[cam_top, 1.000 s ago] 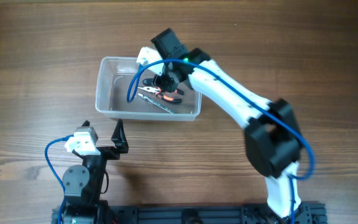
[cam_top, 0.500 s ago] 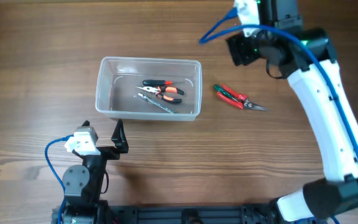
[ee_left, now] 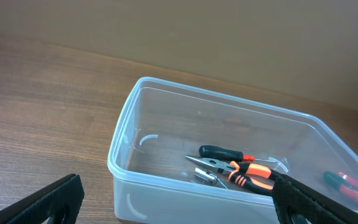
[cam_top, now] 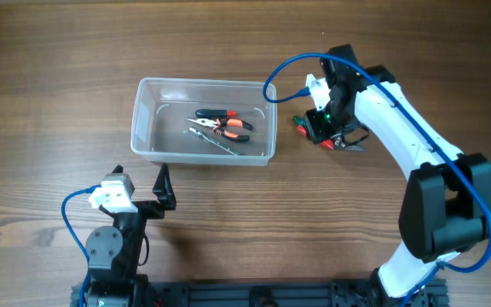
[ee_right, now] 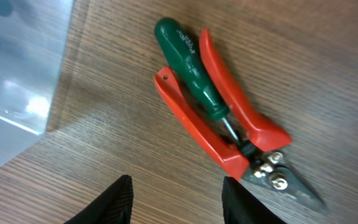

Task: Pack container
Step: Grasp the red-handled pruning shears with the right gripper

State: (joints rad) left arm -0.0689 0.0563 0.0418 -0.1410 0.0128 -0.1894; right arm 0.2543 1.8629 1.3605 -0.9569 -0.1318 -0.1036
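The clear plastic container (cam_top: 143,141) sits left of centre on the table and holds orange-handled pliers (cam_top: 224,128) and a metal tool. It also shows in the left wrist view (ee_left: 166,186), with the pliers (ee_left: 247,174) inside. Right of it lie red-handled snips (ee_right: 229,134) with a green-handled screwdriver (ee_right: 188,65) between their handles. My right gripper (cam_top: 326,132) hovers over them, open and empty; in its wrist view (ee_right: 176,202) the fingertips are just short of the snips. My left gripper (cam_top: 164,192) is open and empty in front of the container.
The wooden table (cam_top: 58,68) surrounds everything. A corner of the container (ee_right: 17,81) lies at the left of the right wrist view. A blue cable (cam_top: 271,81) loops off the right arm near the container's right end.
My right arm left the container, swung to the far right, then came down over the snips and screwdriver. The pliers stay in the container. The left arm has not moved.
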